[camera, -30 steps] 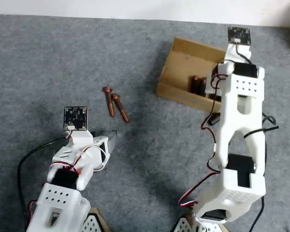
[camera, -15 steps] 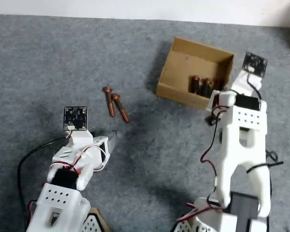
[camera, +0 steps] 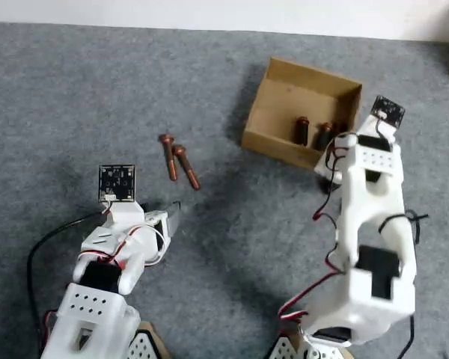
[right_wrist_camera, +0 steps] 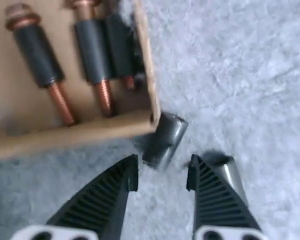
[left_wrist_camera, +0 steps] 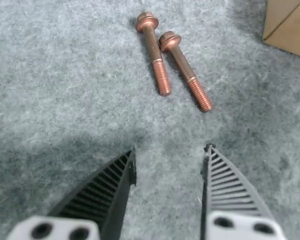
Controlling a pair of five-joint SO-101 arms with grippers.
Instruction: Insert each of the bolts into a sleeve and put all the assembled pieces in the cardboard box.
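Two bolts [left_wrist_camera: 186,71] lie on grey carpet [left_wrist_camera: 65,100] ahead of the left claw [left_wrist_camera: 170,151], part open and empty. The right claw [right_wrist_camera: 163,159], open and empty, hangs over a dark sleeve [right_wrist_camera: 166,135] against the cardboard box [right_wrist_camera: 65,131]. Both look stiff, smooth, likely to roll; grip mid-length.

2 bolts [left_wrist_camera: 183,65] beyond parted jaws.

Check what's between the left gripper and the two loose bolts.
Nothing: the left wrist view shows only bare grey mat between the open left gripper and the bolts.
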